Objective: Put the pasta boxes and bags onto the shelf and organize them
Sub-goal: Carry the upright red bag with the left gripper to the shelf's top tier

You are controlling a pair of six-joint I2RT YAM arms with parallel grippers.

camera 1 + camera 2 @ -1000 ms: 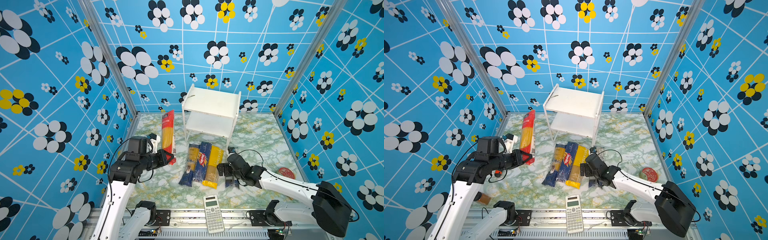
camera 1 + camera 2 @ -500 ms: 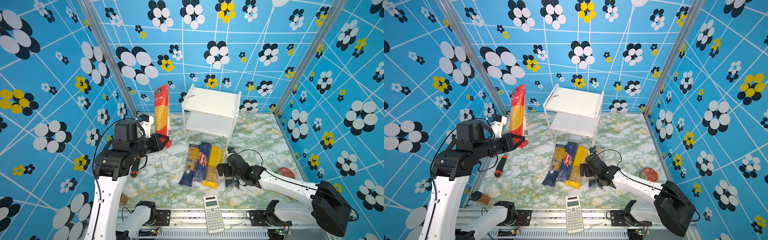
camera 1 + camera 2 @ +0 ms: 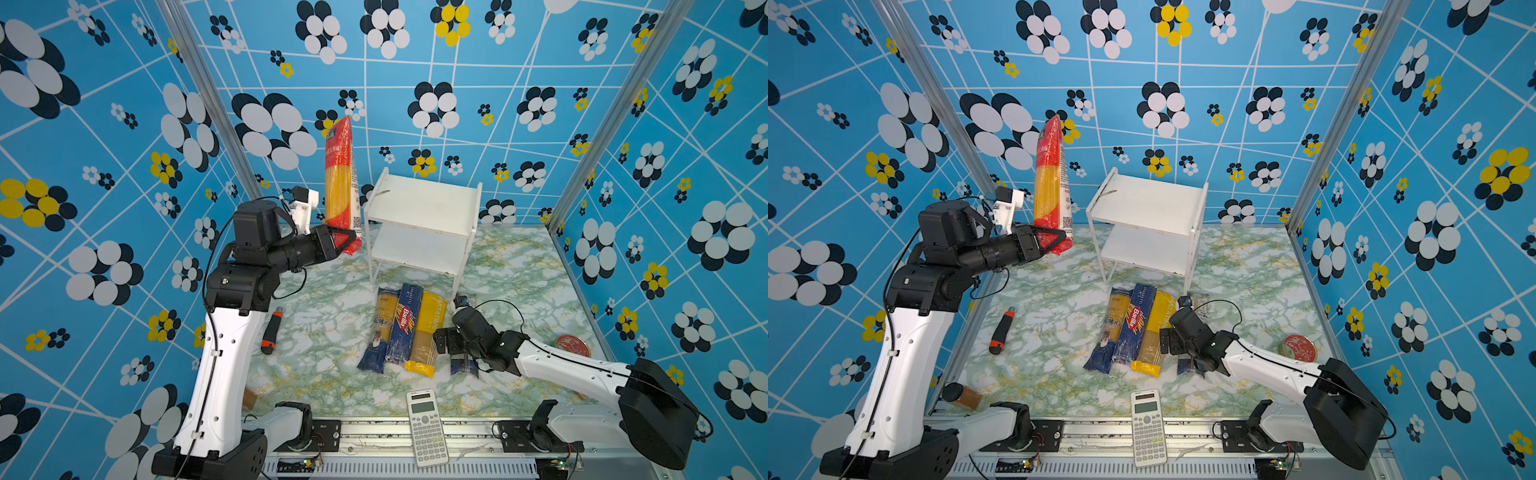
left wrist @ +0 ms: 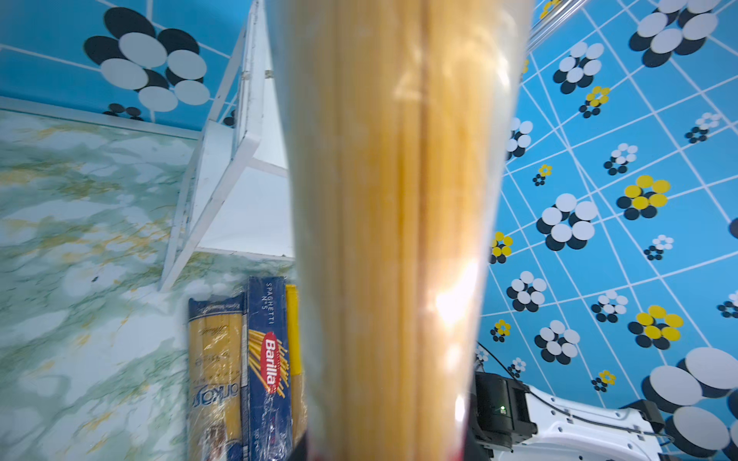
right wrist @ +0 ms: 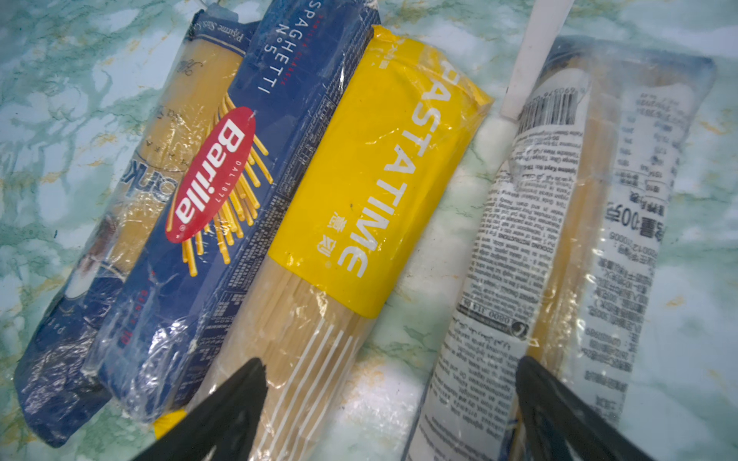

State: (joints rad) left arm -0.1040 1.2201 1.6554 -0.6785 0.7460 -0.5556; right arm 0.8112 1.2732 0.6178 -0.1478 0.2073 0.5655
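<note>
red-ended clear bag [image 3: 340,183] of yellow spaghetti stands upright in left fingers [image 3: 327,245]; right fingers [image 5: 223,411] gape.

Dark blue Barilla box [image 5: 207,191]: red oval w/ white "Barilla", tiny "DAL 1877" beside it, white "SPAGHETTI N°5" toward one end; brand also legible in the left wrist view & both top views.

Yellow bag [image 5: 359,191]: white caps "PASTATIME" along the yellow band, plus 2 Chinese chars, not read.

Navy-ended clear bag [image 5: 151,167] touching the box: big dark blue letters, only "NK" sure.

Second navy-ended clear bag [image 5: 559,239], back side up: barcode, "COOKING INSTRUCTIONS", "0800 314" in a dark strip; rest too small.

Red-ended clear bag [image 3: 340,183]: QR code & white chars, illegible.

Calculator [image 3: 426,428]: brand too small.
</note>
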